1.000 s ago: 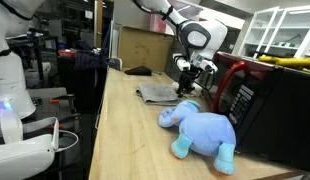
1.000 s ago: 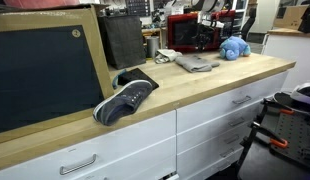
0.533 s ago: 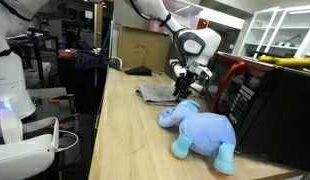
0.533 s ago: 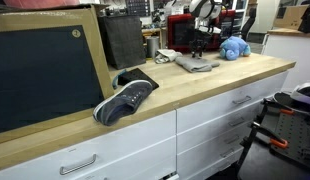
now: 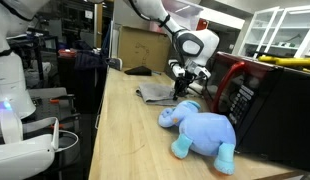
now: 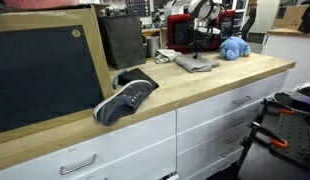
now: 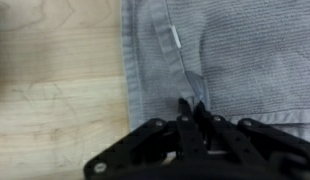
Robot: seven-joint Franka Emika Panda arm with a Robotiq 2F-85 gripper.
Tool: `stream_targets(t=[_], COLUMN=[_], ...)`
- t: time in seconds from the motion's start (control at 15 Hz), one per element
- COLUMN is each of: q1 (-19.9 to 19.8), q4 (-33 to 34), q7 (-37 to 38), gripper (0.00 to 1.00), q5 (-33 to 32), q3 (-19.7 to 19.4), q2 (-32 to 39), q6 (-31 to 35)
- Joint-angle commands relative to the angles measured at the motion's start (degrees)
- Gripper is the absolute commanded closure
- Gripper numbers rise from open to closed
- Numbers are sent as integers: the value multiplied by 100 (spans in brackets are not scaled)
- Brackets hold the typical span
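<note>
In the wrist view the hand (image 7: 192, 112) is low over the grey cloth (image 7: 235, 50). Its fingers are pressed together on a small raised fold near the left edge of the cloth, beside a seam. So it pinches the cloth, but only a thin ridge of it. The cloth lies flat on the worktop (image 7: 55, 80), with bare wood to its left.

I judge that the grip is the weak point. The fold between the fingers is narrow, so it could slide out if the hand rises quickly. If only the top layer is caught, the cloth could open and hang unevenly. In an exterior view the blue toy elephant (image 5: 200, 128) lies just on the near side of the cloth, and the red microwave (image 5: 250, 95) stands close on the right of the hand. A dragged cloth could push the toy, and a wide swing could hit the microwave.

The worktop is long, smooth, light wood. In an exterior view a dark shoe (image 6: 125, 100) lies on its near part, well apart from the cloth. White drawers (image 6: 215, 120) are below it and a black board (image 6: 45, 70) leans behind it. Farther away a cardboard box (image 5: 145, 45) stands at the far end. The room behind looks like a crowded laboratory.
</note>
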Motion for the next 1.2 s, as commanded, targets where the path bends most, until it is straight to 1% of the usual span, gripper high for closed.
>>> stream_targets(t=[0.0, 0.07, 0.67, 1.13], q1=[-7, -18, 33, 78], q4=[-148, -229, -567, -754], q7=[-1, -21, -122, -56], gripper=[99, 98, 98, 98], q5=[31, 53, 105, 81], q3=[-24, -14, -6, -61], q2=[-224, -322, -1053, -1341], q6=[-82, -99, -235, -275])
